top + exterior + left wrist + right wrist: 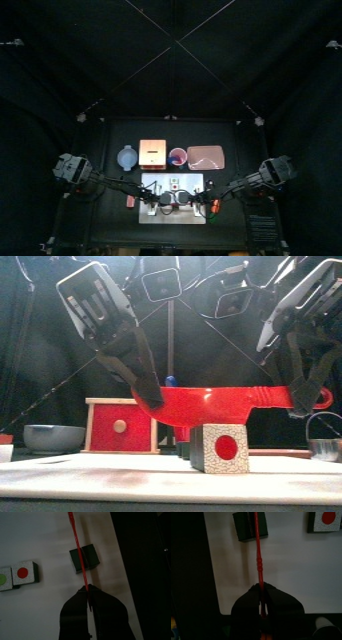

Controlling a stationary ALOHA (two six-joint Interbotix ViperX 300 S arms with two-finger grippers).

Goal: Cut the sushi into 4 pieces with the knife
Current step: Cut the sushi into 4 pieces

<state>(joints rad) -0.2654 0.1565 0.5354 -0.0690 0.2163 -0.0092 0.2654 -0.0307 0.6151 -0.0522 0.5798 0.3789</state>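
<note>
A red toy knife [227,406] hangs level over the white cutting board [80,478], with a gripper at each end. My left gripper [150,399] is shut on one end and my right gripper [305,401] on the other. In the left wrist view the knife [77,542] runs edge-on across a dark green sushi block [85,558]. The right wrist view shows the same block [250,526] under the knife [258,547]. The block's end with a red centre [221,448] faces the board's front. Two cut pieces [19,574] lie side by side, apart from the block.
Behind the board stand the blue-grey bowl [127,156], the wooden box with its red drawer front [152,153] and the pink tray [205,156]. A small metal pot [326,446] sits at the right. Both arms crowd the space above the board [175,214].
</note>
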